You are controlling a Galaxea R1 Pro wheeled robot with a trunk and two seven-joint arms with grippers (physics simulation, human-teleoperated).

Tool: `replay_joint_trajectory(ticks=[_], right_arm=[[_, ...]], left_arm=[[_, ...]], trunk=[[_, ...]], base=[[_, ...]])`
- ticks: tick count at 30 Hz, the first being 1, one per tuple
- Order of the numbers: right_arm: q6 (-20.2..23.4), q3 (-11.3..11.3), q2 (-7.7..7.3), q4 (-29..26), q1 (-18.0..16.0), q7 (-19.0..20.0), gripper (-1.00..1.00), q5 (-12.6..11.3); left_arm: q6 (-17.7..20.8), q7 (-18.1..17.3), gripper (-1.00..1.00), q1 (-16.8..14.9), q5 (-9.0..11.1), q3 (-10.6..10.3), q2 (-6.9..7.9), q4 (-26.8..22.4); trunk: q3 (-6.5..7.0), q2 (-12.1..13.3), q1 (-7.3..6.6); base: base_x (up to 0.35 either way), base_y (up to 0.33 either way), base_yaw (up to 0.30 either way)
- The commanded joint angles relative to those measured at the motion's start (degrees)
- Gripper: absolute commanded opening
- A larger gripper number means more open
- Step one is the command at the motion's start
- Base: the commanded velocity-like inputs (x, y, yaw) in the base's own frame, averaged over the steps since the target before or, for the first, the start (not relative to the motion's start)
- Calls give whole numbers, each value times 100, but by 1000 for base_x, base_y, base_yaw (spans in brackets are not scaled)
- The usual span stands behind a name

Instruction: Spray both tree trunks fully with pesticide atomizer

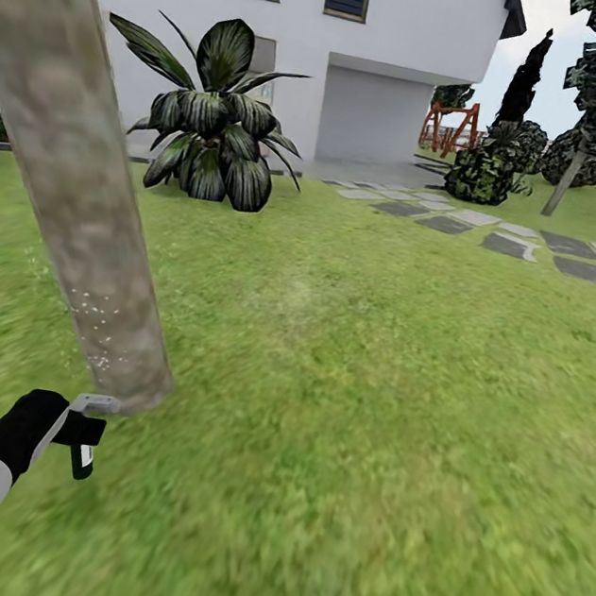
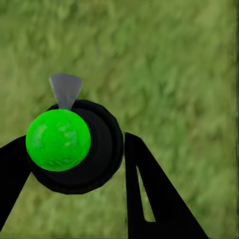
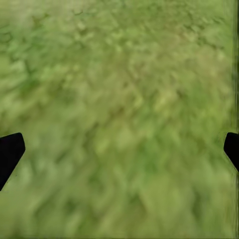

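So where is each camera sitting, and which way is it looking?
Head view: up on the robot's head, looking forward and down over the grass at a leaning trunk and the house; the left arm holds the atomizer.
Left wrist view: by the left gripper, looking along its fingers, shut on the atomizer, grass behind.
Right wrist view: by the right gripper, open, facing the grass.
All three share the grass; the head and left wrist views share the atomizer.

White house [image 1: 394, 36] beyond grey stepping stones [image 1: 508, 236]
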Motion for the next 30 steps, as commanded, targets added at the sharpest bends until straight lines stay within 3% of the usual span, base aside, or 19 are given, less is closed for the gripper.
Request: replay_joint_trajectory(ticks=[1,10,30], right_arm=[[0,-1,0,0,0,0,100,0],[0,3,0,0,0,0,100,0],[0,0,0,0,0,0,100,0]], left_arm=[[1,-1,-100,0,-2,0,-3,0],[4,-1,-100,0,-2,7,2,0],[-1,-2,-100,0,4,9,2,0]], trunk=[[0,0,0],[0,0,0],[0,0,0]], base=[[3,-271,6],[17,-271,218],[168,-251,265]])
